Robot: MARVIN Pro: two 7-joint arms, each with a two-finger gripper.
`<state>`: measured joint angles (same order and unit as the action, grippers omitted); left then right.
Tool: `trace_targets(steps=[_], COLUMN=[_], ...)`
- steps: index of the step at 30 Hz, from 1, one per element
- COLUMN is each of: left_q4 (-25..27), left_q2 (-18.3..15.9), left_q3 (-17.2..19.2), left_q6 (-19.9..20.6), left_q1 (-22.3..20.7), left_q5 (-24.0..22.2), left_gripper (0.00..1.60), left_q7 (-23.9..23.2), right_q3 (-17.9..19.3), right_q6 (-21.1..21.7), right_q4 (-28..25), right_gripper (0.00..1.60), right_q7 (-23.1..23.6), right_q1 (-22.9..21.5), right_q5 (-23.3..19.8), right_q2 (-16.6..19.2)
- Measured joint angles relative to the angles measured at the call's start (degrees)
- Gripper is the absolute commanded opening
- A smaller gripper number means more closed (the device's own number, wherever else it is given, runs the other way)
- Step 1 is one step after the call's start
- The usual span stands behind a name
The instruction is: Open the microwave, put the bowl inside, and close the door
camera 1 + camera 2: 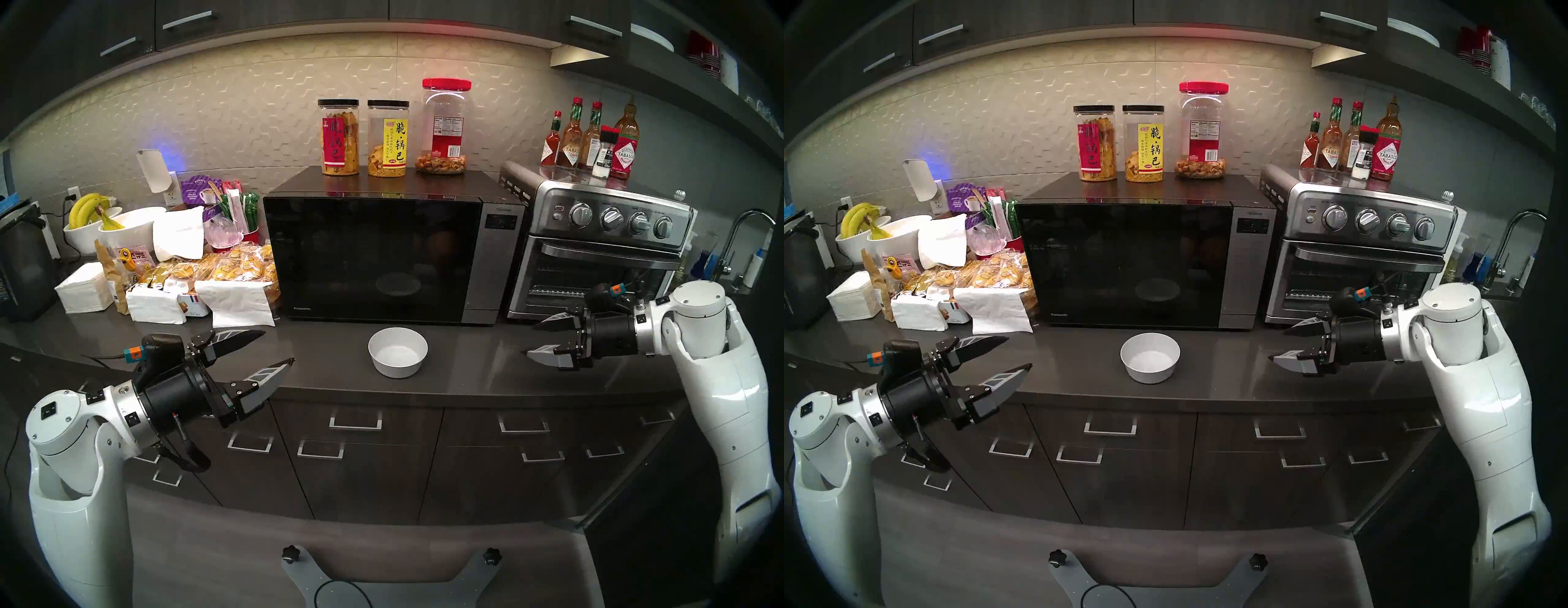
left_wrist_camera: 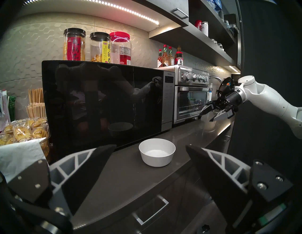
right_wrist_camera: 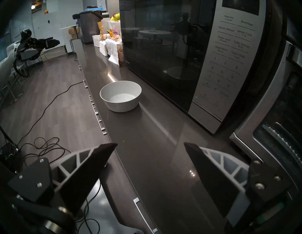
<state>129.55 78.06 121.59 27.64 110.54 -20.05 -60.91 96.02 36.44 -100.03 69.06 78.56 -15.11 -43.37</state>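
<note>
Door point(image 1: 369, 259) shut on the microwave point(image 1: 492, 254); bowl point(image 1: 398, 352) sits on the counter point(image 1: 475, 365) just in front, likely staged for loading; left end effector point(image 1: 278, 346) and right end effector point(image 1: 529, 339) both spread, empty, flanking it.

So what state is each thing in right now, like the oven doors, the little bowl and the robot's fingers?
microwave door: shut.
bowl: upright, empty, on the counter before the microwave.
toaster oven door: shut.
three jars: lidded, atop the microwave.
left gripper: fingers open, holding nothing.
right gripper: fingers open, holding nothing.
</note>
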Motion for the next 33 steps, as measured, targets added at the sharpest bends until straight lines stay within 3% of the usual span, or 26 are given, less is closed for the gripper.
trace_targets(steps=[33], left_q4=[0.0], left_q2=[0.1], left_q3=[0.0], left_q6=[0.0], left_q1=[-0.1], left_q5=[0.1], left_gripper=[1.6], left_q7=[-0.2], right_q3=[-8.1], right_q6=[10.9], right_q4=[-10.8], right_gripper=[1.6], right_q7=[-11.2], right_q1=[1.0], right_q5=[-1.9], right_q2=[-2.1])
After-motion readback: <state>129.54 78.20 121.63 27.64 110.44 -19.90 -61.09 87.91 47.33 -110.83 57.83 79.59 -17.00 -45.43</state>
